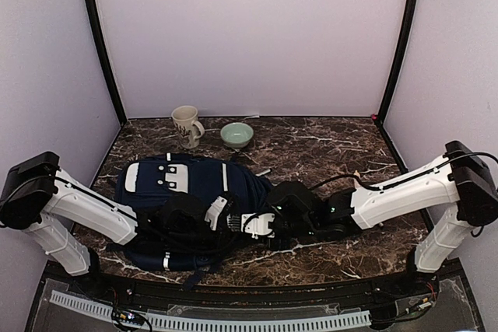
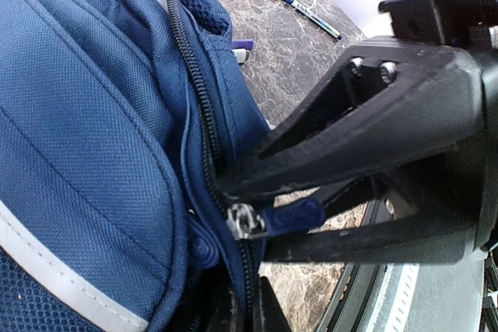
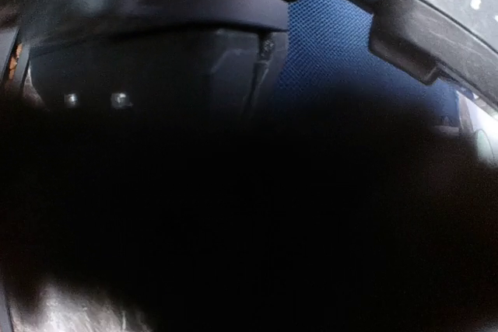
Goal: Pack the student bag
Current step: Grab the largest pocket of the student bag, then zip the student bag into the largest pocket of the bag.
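Note:
The student bag (image 1: 191,192) lies flat on the marble table, navy with white patches. In the left wrist view its zipper (image 2: 198,106) runs down to a metal slider (image 2: 243,221) with a blue zipper pull (image 2: 299,214). My right gripper (image 2: 249,219) reaches in from the right, and its black fingers (image 2: 350,157) are on both sides of that pull. My left gripper (image 2: 253,309) is shut and pinches the bag's edge just below the slider. Both grippers meet at the bag's right end (image 1: 236,221). The right wrist view is mostly dark, showing blue bag fabric (image 3: 334,44) and black gripper parts.
A beige mug (image 1: 185,124) and a green bowl (image 1: 236,134) stand behind the bag. A blue pen (image 2: 303,12) and a marker (image 2: 241,50) lie on the marble beyond the bag. Lilac walls close the table on three sides.

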